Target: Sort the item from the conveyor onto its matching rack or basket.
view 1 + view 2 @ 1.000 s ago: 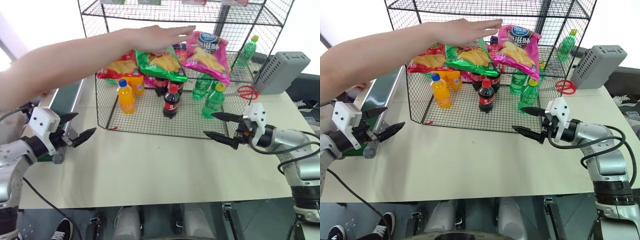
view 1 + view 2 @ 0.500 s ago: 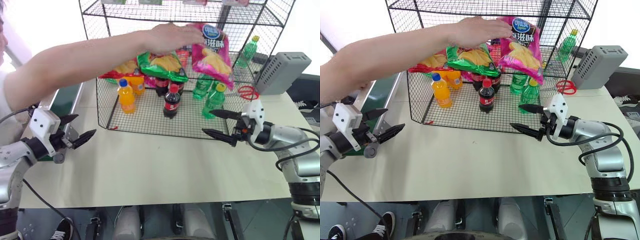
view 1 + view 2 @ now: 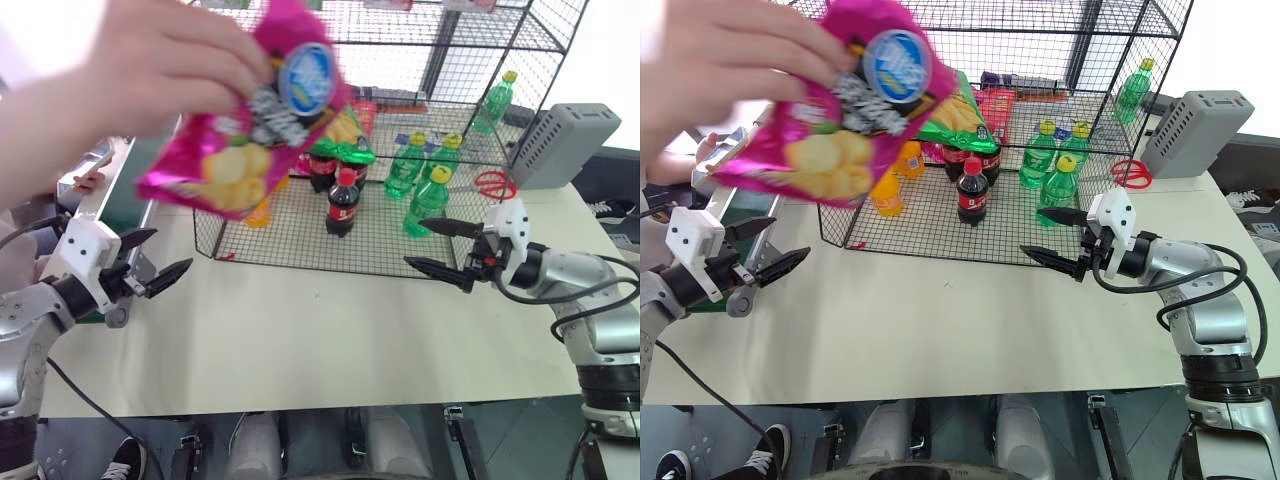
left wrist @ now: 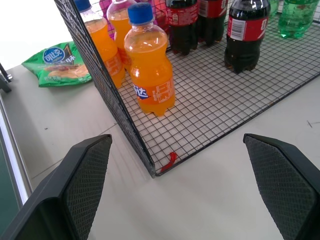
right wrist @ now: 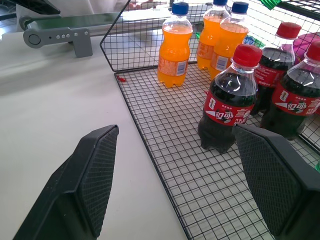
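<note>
Overhead, glossy crinkled magenta chip bag (image 3: pixel 245 130) in a person's hand (image 3: pixel 150 60) (blurred), left gripper (image 3: pixel 160 262) and right gripper (image 3: pixel 440 250) spread.

Legible text on some bottle labels (others too blurred).

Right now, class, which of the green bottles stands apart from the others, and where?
The green bottle with a yellow cap at the rack's far right edge, beside the grey box; the other green bottles cluster near the cola bottles.
</note>
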